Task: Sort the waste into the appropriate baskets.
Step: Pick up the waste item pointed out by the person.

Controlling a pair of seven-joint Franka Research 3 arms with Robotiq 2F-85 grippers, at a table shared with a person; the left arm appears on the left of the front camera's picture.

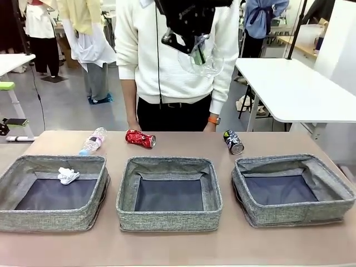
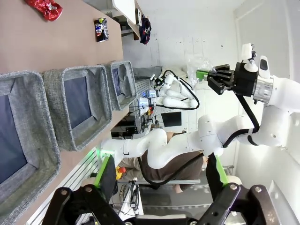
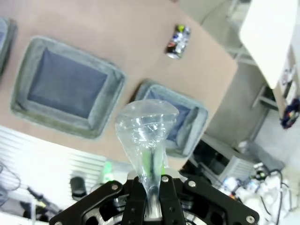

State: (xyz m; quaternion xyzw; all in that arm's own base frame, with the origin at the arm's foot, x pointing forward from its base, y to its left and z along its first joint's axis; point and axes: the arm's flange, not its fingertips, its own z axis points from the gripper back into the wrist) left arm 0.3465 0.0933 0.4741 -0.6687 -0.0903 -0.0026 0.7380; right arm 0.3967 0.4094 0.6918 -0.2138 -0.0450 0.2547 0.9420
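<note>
- The right gripper (image 1: 196,51) hangs high above the table's near side, in front of the person's (image 1: 178,61) white top. Its jaws are pinched tight on a thin, clear plastic bag.
- From the right wrist view, that held bag covers part of the right basket (image 3: 190,123). The middle basket (image 3: 70,86) lies clear to one side.
- The left gripper (image 2: 160,159) is spread wide with nothing between its fingers (image 2: 104,171). It is off the left end of the table, well apart from the baskets.
- Three grey baskets sit in a row along the near half of the table (image 1: 178,245). The left basket (image 1: 33,217) has a tissue (image 1: 68,175) against its far wall. The other two show only bare dark floors.
- Behind the baskets, on open table:
  - A bottle (image 1: 93,141) lies on its side just beyond the left basket.
  - A red can (image 1: 140,138) lies beyond the middle basket.
  - A dark can (image 1: 233,142) lies near the right basket's far left corner.
- The person stands close against the far edge, with both hands down by it and the red can between them.
- A white table (image 1: 295,89) stands behind, to the right.
</note>
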